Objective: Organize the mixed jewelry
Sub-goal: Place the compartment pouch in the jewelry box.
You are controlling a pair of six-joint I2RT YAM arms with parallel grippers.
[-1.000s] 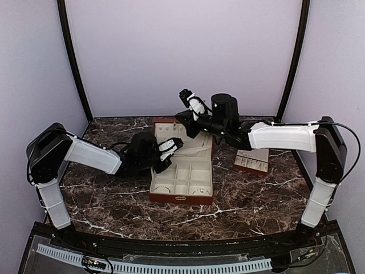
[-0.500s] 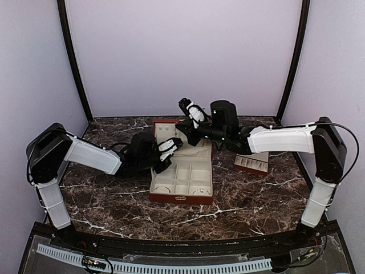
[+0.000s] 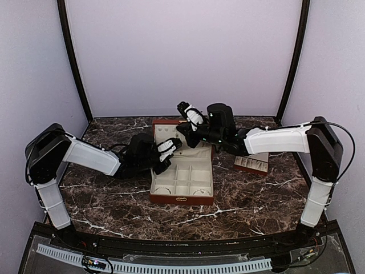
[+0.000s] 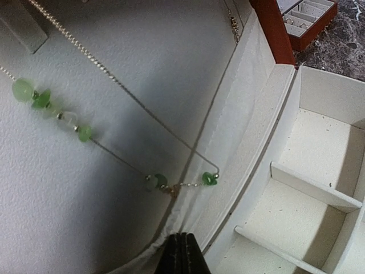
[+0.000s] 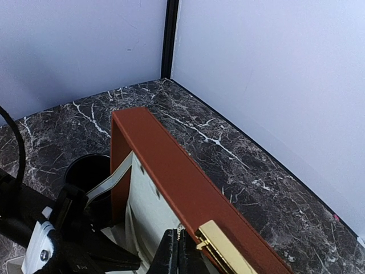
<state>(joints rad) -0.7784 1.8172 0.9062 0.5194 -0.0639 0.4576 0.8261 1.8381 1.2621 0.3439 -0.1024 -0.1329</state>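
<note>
A thin chain necklace with green beads [image 4: 210, 178] hangs against the cream lining of the raised lid [image 5: 171, 165] of the red-brown box [image 3: 181, 197]. My left gripper [image 4: 182, 242] is shut at the foot of the lid and pinches a fold of the lining pocket [image 4: 149, 251]; it also shows in the top view [image 3: 174, 145]. My right gripper [image 5: 179, 242] is shut just inside the lid's top edge beside the gold clasp [image 5: 219, 245]. A short bit of pale chain shows at its tips. It also shows in the top view [image 3: 183, 128].
A dark round part of my left arm shows beyond the lid's left end. The flat cream slotted tray [image 3: 251, 162] lies right of the box, with small pieces in it in the left wrist view [image 4: 305, 17]. The box's compartments [image 4: 319, 148] lie open below the lid.
My right arm has come down and slightly left, bringing its gripper to the lid's top edge. The left arm has not moved.
</note>
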